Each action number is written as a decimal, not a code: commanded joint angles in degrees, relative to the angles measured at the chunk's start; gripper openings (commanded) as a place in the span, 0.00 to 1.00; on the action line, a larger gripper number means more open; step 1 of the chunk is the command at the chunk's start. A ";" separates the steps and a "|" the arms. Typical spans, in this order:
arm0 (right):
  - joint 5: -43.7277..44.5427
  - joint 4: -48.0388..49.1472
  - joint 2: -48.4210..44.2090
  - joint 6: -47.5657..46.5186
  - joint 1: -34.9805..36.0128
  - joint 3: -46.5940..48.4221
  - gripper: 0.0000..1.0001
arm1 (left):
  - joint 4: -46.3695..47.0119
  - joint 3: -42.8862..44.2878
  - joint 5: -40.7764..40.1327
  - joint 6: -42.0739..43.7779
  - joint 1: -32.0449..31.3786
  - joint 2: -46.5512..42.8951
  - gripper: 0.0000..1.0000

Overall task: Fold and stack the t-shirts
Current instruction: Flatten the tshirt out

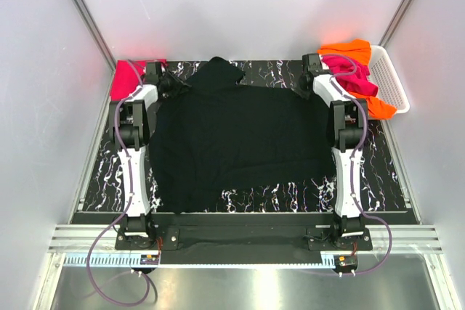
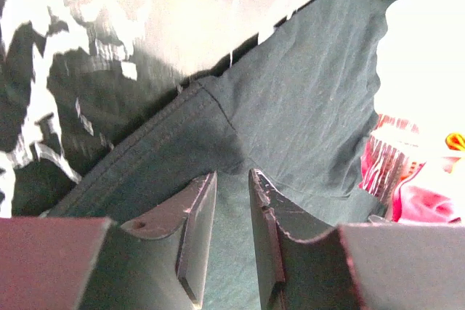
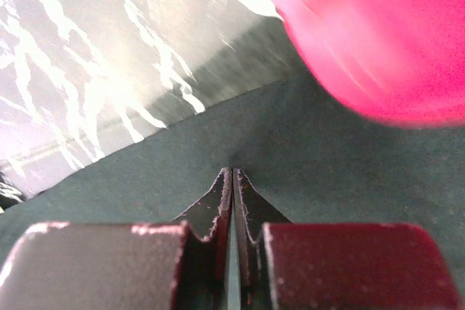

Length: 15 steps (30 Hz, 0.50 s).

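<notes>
layout rn
big t-shirt (image 1: 240,143) spread across the table (image 1: 385,172), another shirt (image 1: 123,81) at far-left corner, two more shirts (image 1: 352,49) (image 1: 356,81) over the basket (image 1: 396,85) far right

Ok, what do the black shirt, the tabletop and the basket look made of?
The black shirt: soft matte knit cloth, likely cotton; it wrinkles and shows a stitched hem. The tabletop: smooth black surface with white veins, a marble look, maybe printed. The basket: white plastic, apparently, by its moulded lattice wall.
</notes>
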 commanded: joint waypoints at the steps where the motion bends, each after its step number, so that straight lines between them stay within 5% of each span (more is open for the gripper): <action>1: -2.31 -3.47 6.40 -1.08 -0.22 8.96 0.09 | -2.53 8.59 0.66 2.26 1.05 3.62 0.32; 4: -4.24 -9.00 10.36 -2.84 -0.22 18.71 0.11 | -7.80 15.63 0.48 7.09 1.14 3.90 0.37; 7: -4.51 -15.24 11.16 -4.68 -0.04 24.71 0.15 | -8.78 13.46 0.74 9.99 1.05 -1.71 0.44; 15: -4.51 -21.49 -5.08 -8.46 2.24 13.17 0.45 | -14.67 -8.65 -4.44 19.67 -3.07 -26.76 0.52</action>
